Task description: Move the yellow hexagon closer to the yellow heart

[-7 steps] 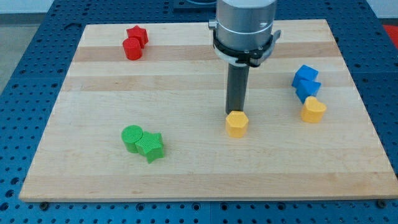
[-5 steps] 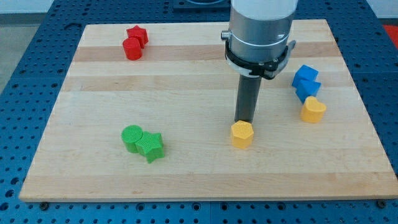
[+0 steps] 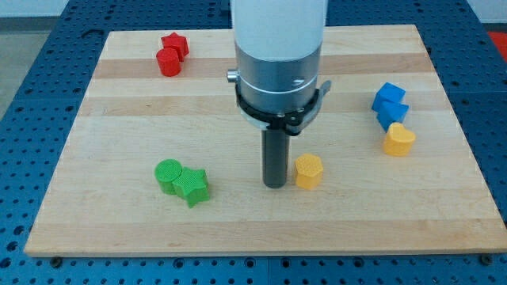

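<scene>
- My tip (image 3: 276,185) sits on the wooden bench (image 3: 119,214), just to the view's left of the yellow hexagon (image 3: 308,170) — close beside it, though whether the two actually touch I cannot tell.
- There are no jaws on this arm; it ends in a plain dark rod, so nothing is held.
- The yellow hexagon lies a little below the middle of the bench, toward the view's bottom.
- The yellow heart (image 3: 399,139) lies to the view's right of the hexagon and slightly higher, well apart from it, with bare wood between them.
- Two blue blocks (image 3: 390,105) sit stacked close together just above the heart, the lower one touching or nearly touching it; their shapes are hard to make out.
- At the view's lower left a green cylinder (image 3: 168,175) presses against a green star-like block (image 3: 192,187).
- At the view's upper left a red cylinder (image 3: 168,62) sits against a red star-like block (image 3: 176,43) — both near the bench's far edge.
</scene>
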Robot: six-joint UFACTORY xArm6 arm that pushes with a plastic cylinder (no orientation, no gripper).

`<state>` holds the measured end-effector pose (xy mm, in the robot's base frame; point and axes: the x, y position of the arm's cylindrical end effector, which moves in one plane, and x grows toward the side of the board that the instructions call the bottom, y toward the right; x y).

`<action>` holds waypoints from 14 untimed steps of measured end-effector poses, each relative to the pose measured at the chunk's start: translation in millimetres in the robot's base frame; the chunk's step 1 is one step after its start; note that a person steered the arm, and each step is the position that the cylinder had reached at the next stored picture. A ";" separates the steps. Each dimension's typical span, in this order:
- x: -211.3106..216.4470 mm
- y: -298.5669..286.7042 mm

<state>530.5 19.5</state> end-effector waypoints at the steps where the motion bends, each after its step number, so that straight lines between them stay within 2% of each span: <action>1: 0.8 40.5; 3: 7.8 103.7; 4: 11.0 99.8; 6: 32.6 -15.7; 7: 14.1 -15.6; 8: 14.1 -15.4; 10: 2.8 4.8; 11: -9.1 50.2; 12: -11.7 66.6; 14: -21.6 66.6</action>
<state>508.9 86.1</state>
